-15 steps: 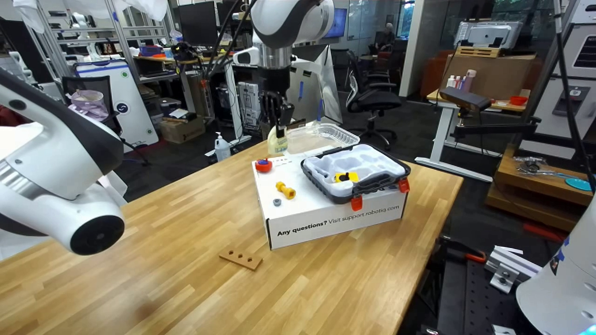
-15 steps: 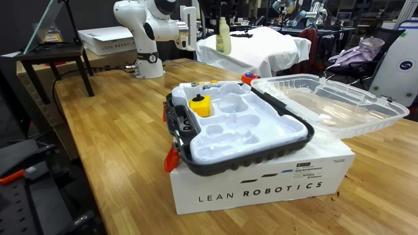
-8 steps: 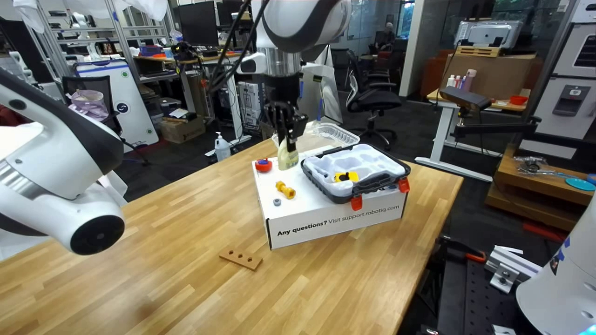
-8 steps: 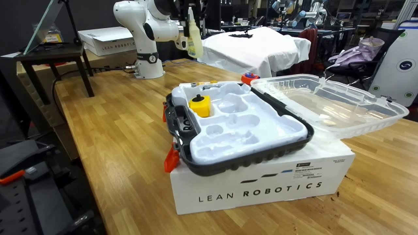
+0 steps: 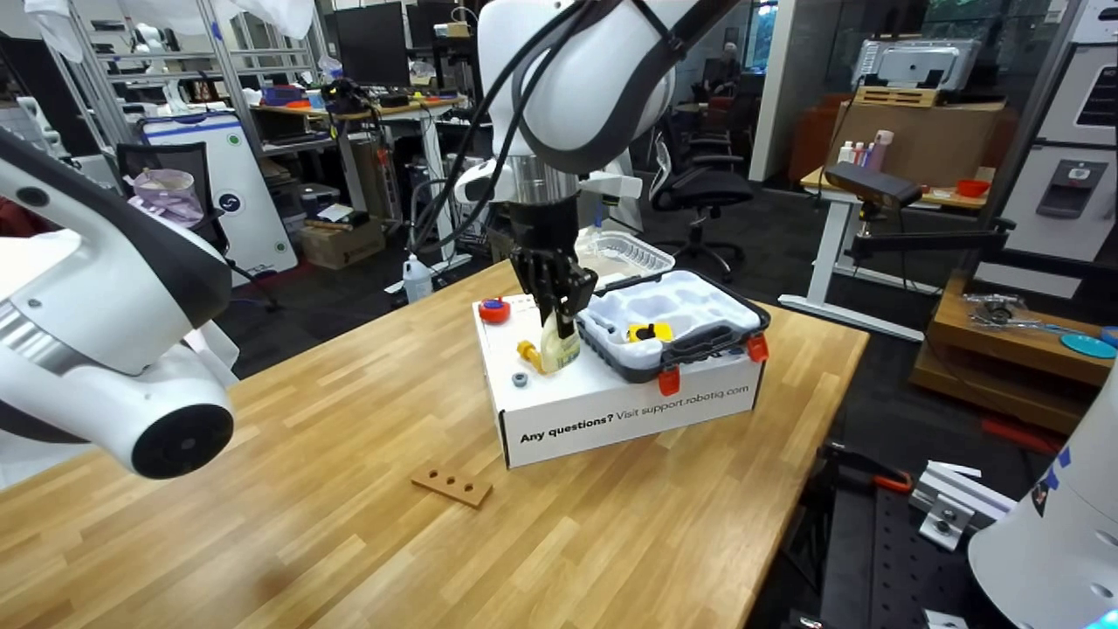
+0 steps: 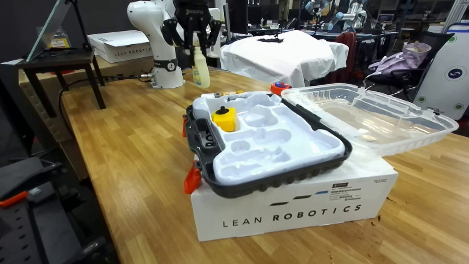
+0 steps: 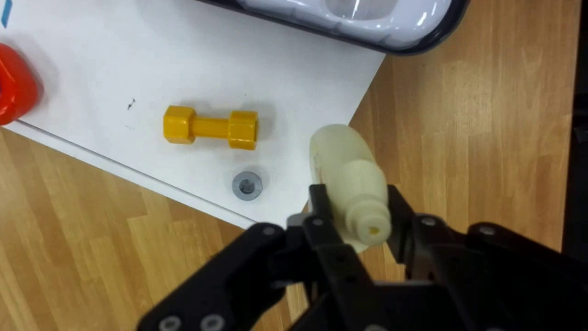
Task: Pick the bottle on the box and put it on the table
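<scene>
My gripper point(image 5: 563, 325) is shut on the pale cream-yellow bottle point(image 5: 562, 354), one finger on each side below its neck in the wrist view point(image 7: 340, 151). The bottle is held roughly upright, slightly tilted, in the air near a corner of the white box point(image 5: 629, 424). In an exterior view the bottle point(image 6: 201, 75) hangs beyond the box point(image 6: 293, 216), to the left, against the table background. The light wooden table point(image 5: 349, 489) surrounds the box and also shows beside the box corner in the wrist view point(image 7: 459, 161).
On the box lie an open case point(image 6: 267, 139) with clear lid point(image 6: 384, 113), a red piece point(image 5: 494, 310), a yellow bolt-shaped piece point(image 7: 211, 126) and a grey ring point(image 7: 247, 185). A holed wooden strip point(image 5: 452, 486) lies on the table. Another white arm point(image 5: 105, 306) stands at the side.
My gripper has carried the bottle lower and across the box, from its far side toward its near corner with the bolt-shaped piece. The bottle stays gripped; the box and loose pieces have not moved.
</scene>
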Available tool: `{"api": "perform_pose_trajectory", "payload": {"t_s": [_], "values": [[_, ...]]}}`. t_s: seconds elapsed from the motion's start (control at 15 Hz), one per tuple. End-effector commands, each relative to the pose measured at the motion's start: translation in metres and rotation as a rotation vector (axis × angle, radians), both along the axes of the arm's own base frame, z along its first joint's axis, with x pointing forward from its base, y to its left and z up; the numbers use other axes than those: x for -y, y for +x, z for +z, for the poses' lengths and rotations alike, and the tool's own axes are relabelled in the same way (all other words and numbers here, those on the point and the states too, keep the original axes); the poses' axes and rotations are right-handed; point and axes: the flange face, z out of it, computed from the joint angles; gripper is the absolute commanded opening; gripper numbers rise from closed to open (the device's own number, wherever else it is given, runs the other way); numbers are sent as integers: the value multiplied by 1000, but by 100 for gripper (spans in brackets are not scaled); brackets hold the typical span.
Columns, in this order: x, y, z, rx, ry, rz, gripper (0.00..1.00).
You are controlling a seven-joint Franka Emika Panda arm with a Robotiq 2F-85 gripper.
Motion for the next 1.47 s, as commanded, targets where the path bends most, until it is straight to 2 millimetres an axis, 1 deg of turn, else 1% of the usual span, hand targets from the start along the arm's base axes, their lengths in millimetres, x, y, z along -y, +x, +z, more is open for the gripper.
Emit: {"api": "perform_pose_trajectory", "payload": {"t_s": [0.0, 0.2, 0.33, 0.4, 0.47, 0.8, 0.87, 1.07, 1.2, 1.4], "values": [[-19, 0, 9, 34, 41, -63, 8], [-45, 7, 12, 64, 73, -139, 8], [-53, 10, 13, 80, 87, -196, 8], [-52, 12, 13, 92, 84, -232, 8], [-54, 6, 13, 71, 71, -178, 32], [-53, 8, 13, 81, 74, -220, 32], [-53, 8, 13, 81, 74, -221, 8], [-52, 0, 1, 52, 75, -256, 8], [-57, -11, -14, 17, 84, -280, 8], [-74, -30, -41, -46, 103, -277, 8]]}}
